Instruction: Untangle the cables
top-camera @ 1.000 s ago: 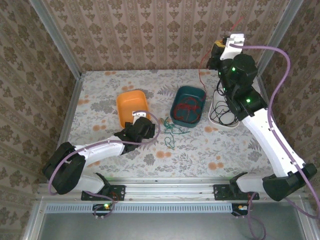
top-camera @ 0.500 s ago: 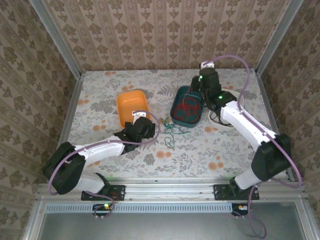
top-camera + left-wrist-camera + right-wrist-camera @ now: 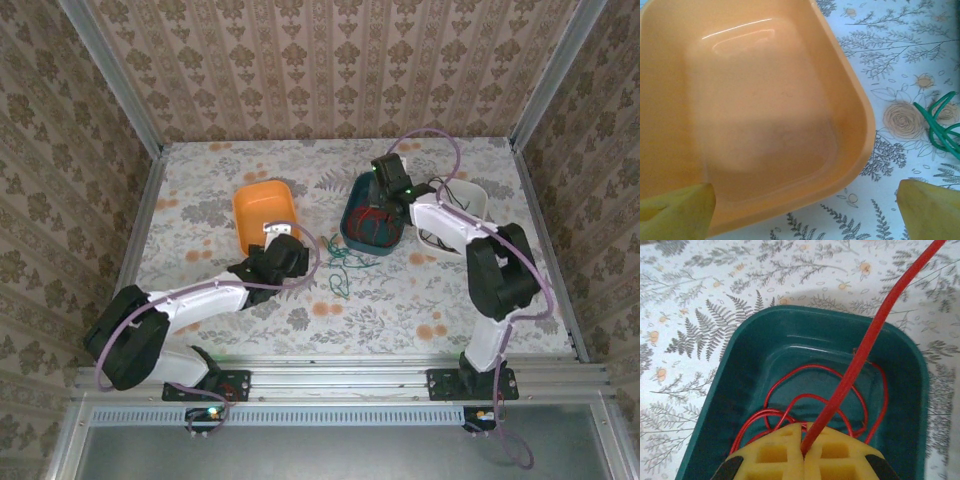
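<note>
Cables lie in three places. The red cable point(image 3: 866, 347) is mostly coiled in the teal tray point(image 3: 722, 390). The green cable point(image 3: 344, 262) is loose on the desk point(image 3: 200, 190), just on the near side of that tray. The black cable point(image 3: 433, 238) loops at the white tray point(image 3: 478, 200) on the right. My right tool point(image 3: 804, 442) is pinched tight on one red strand above the teal tray. My left tool point(image 3: 802, 210) stands wide apart, holding nothing, by the near rim of the orange tray point(image 3: 865, 117).

Biggest worry first: the teal tray looks light. If I haul on the strand and the coils catch its wall, I expect the whole tray to slide or tip. Next, the red loops cross one another, and a straight pull could cinch them into a knot. Smallest, the strand looks slick and thin and could slip out from between the pads point(image 3: 767, 455).

The desk is flat under a floral printed cloth. All three trays seem to be smooth moulded plastic, shallow, with rounded corners and sloping walls; the orange one is glossy enough to throw a highlight. The cables are thin, round, plastic-sheathed and springy, holding their curves. The pads are yellow and soft-looking, with a square waffle grid.
</note>
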